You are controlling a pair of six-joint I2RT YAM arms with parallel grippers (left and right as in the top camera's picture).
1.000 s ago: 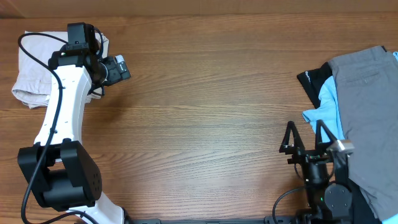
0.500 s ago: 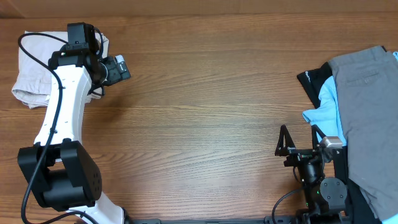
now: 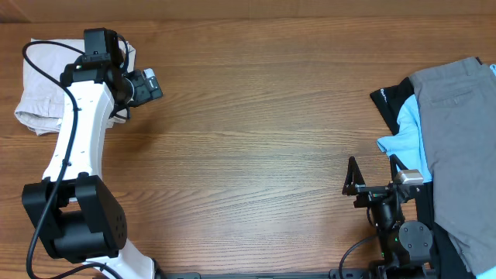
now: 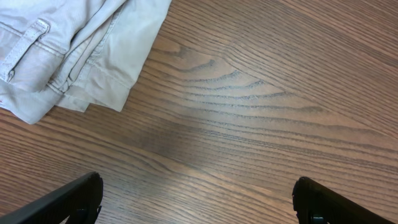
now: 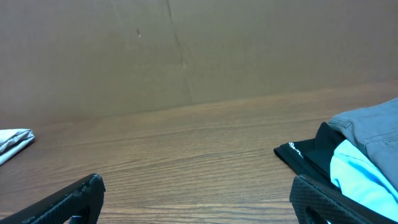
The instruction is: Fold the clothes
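The clothes (image 3: 39,91) are a pale beige pair of trousers, bunched in a folded heap at the table's far left. In the left wrist view the clothes (image 4: 68,50) fill the upper left corner, with a belt loop and stitched hems showing. My left gripper (image 3: 138,87) hangs open just right of the heap; the left gripper (image 4: 198,183) has only bare wood between its fingers. My right gripper (image 3: 373,173) stands open low at the near right, far from the clothes (image 5: 12,142). The right gripper (image 5: 196,183) holds nothing.
A pile of other garments lies at the right edge: grey trousers (image 3: 457,147) on top, a light-blue piece (image 3: 407,132) and a black piece (image 3: 387,101) under them. It sits just right of my right gripper. A brown wall (image 5: 186,50) backs the wooden table (image 3: 256,139).
My right gripper has shifted slightly left and toward the near edge, still open. The left arm and the clothes have not moved.
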